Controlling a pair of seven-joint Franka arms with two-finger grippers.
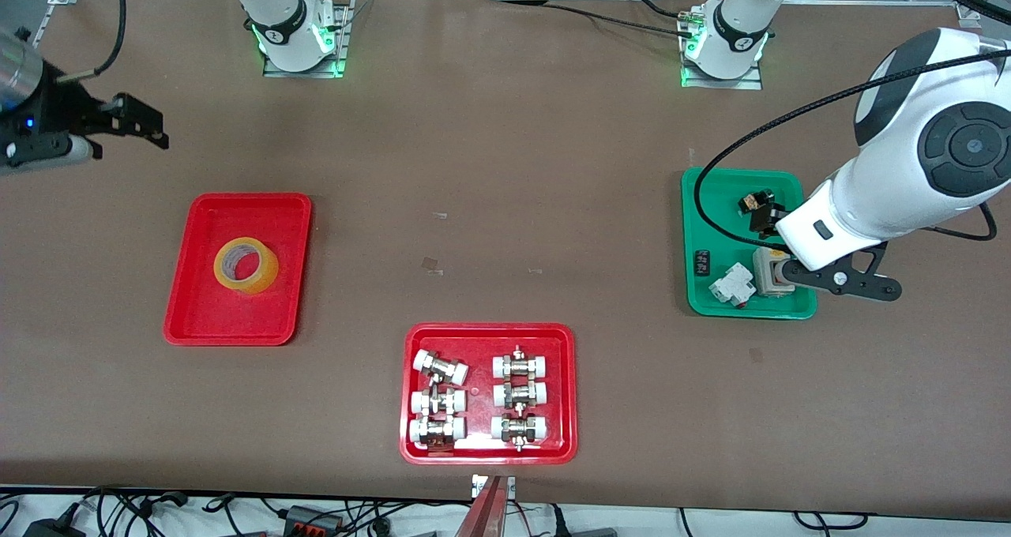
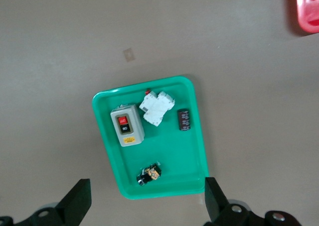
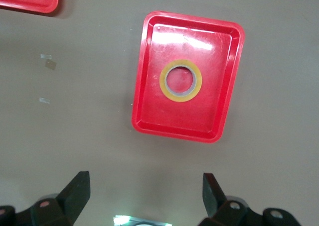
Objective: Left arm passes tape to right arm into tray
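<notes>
The tape (image 1: 246, 264) lies flat inside the plain red tray (image 1: 183, 304) at the right arm's end of the desk (image 1: 505, 166), its core facing up. No gripper touches it. Judged from this layout, the placement is complete and only withdrawal remains.

The right gripper (image 3: 146, 198) hangs over bare desk just beside the tray, jaws spread wide and empty. The left gripper (image 2: 148, 201) is over the green tray (image 1: 806, 312) at the left arm's end of the desk, jaws likewise wide and empty; that arm is moving.

Hazards from this state:

- Left arm: its gripper is above the switch box (image 2: 126, 126), the white breaker (image 2: 157, 108) and the small parts in the green tray. Any descent would strike or scatter them. The thick black cable (image 1: 758, 138) loops over that tray (a snag point if the arm swings low).
- Right arm: a low sweep across the plain red tray could catch its rim and shift tray and tape together.
- The tray of metal fittings (image 1: 553, 442) sits nearer the front camera, mid-desk, well apart from both grippers; risk there appears low.
</notes>
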